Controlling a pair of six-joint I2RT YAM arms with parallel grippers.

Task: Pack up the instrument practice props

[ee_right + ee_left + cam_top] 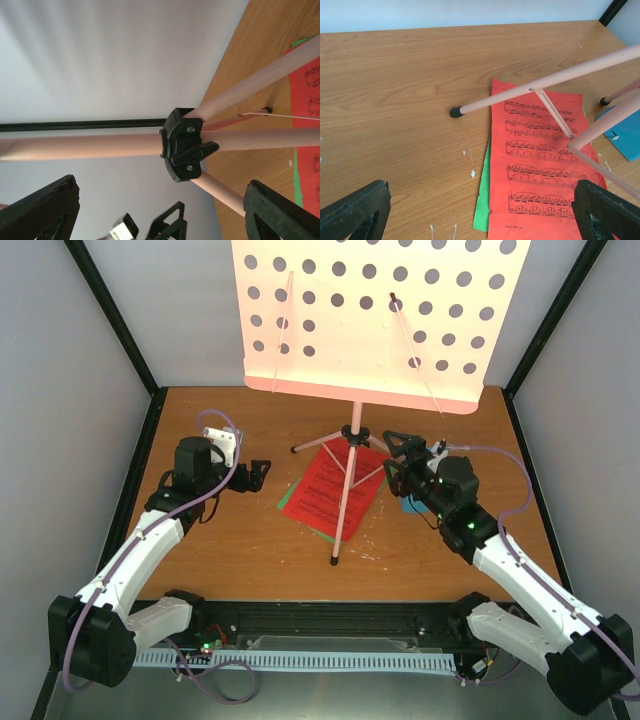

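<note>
Facing black plastic hub (182, 145) of pink tripod music stand (370, 320): stand-folding step, likely. Your right gripper (398, 455), left gripper (258, 473): fingers spread. Next: clamp hub.

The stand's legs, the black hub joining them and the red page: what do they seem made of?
Legs: probably painted metal tube; smooth, even pink coat. Black hub: likely moulded plastic; matte, with screw heads. Red page: paper; thin, flat, printed with music.
</note>
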